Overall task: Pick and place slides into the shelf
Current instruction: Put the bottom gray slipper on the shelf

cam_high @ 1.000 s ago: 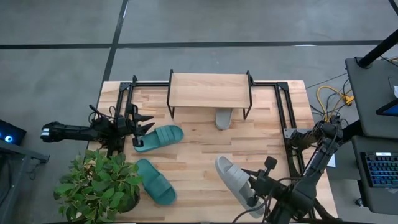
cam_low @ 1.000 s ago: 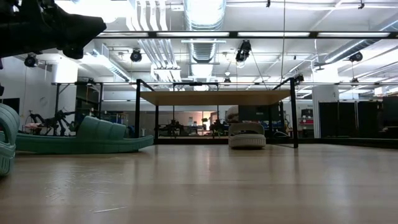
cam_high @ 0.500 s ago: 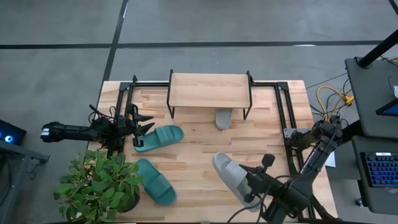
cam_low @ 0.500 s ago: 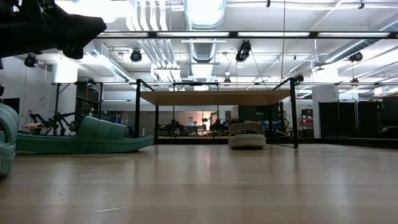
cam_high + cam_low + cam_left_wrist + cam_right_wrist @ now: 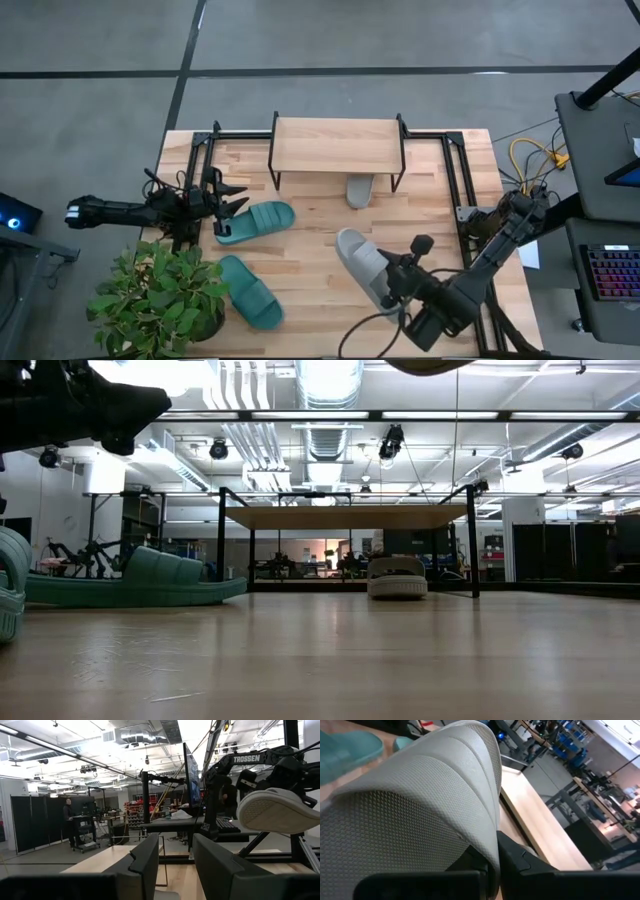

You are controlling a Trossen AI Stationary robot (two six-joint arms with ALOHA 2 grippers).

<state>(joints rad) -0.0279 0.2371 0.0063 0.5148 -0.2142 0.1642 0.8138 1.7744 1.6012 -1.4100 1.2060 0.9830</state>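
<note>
Right gripper (image 5: 397, 288) is closed on a light grey slide (image 5: 364, 265), which is held by its strap above the near right part of the table (image 5: 310, 225); in the right wrist view the two dark fingers (image 5: 517, 857) are seen clamped on the ribbed strap of this slide (image 5: 425, 810). In the left wrist view the same slide (image 5: 280, 810) is seen raised in the air, with its sole turned down. The left gripper (image 5: 226, 199) is kept at the left edge of the table, and its fingers are spread open just beside one teal slide (image 5: 255, 221). A second teal slide (image 5: 248, 291) is lying nearer, beside a potted plant (image 5: 160, 295). The other grey slide (image 5: 360, 188) is placed under the shelf (image 5: 336, 144), at the far side of the table; in the low view it (image 5: 397, 577) is seen standing between the black legs, below the board (image 5: 345, 516).
</note>
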